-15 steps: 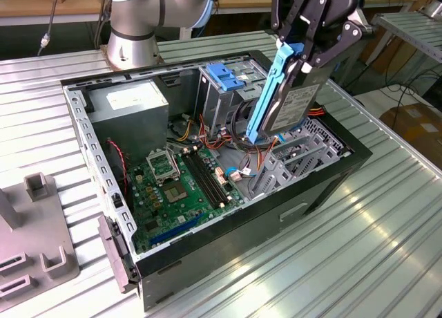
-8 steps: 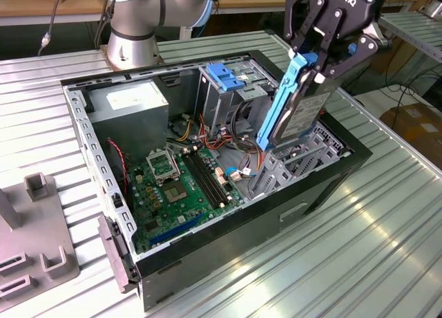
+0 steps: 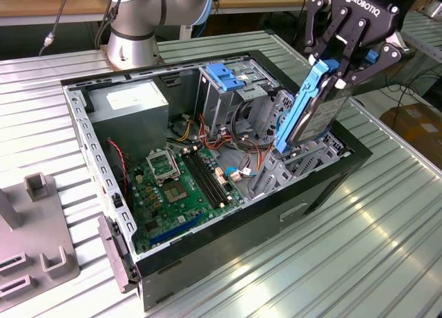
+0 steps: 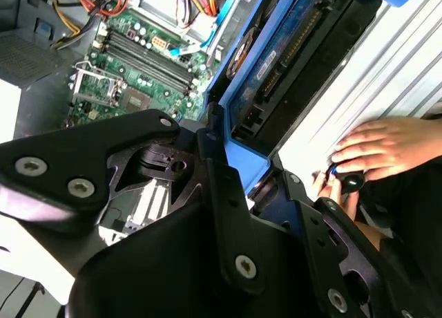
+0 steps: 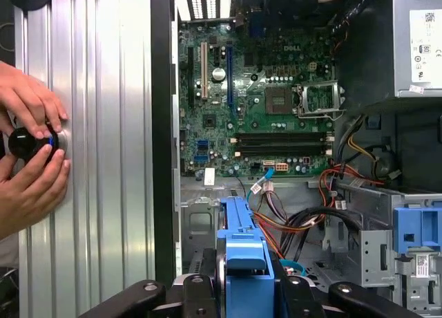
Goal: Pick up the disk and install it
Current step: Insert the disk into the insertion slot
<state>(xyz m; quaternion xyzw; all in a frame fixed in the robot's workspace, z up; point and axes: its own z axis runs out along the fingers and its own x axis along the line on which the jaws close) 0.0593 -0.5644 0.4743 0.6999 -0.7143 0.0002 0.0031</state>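
My gripper (image 3: 332, 70) is shut on the disk (image 3: 319, 115), a grey metal drive clipped in a blue plastic bracket. I hold it by its upper end, tilted. Its lower end dips into the metal bay (image 3: 293, 162) at the exterior view's right end of the open computer case (image 3: 228, 229). In the second wrist view the disk (image 4: 276, 62) shows its circuit-board side, running away from the gripper (image 4: 248, 159). In the first wrist view the disk (image 5: 242, 252) appears edge-on between the black fingers (image 5: 199, 290), above the cables.
Inside the case lie a green motherboard (image 3: 181, 186), a grey power-supply box (image 3: 131, 100), and a drive cage with a blue latch (image 3: 224, 76). A person's hands (image 5: 31, 152) hold a black knob on the ribbed table beside the case. A grey fixture (image 3: 34, 242) stands at the exterior view's left.
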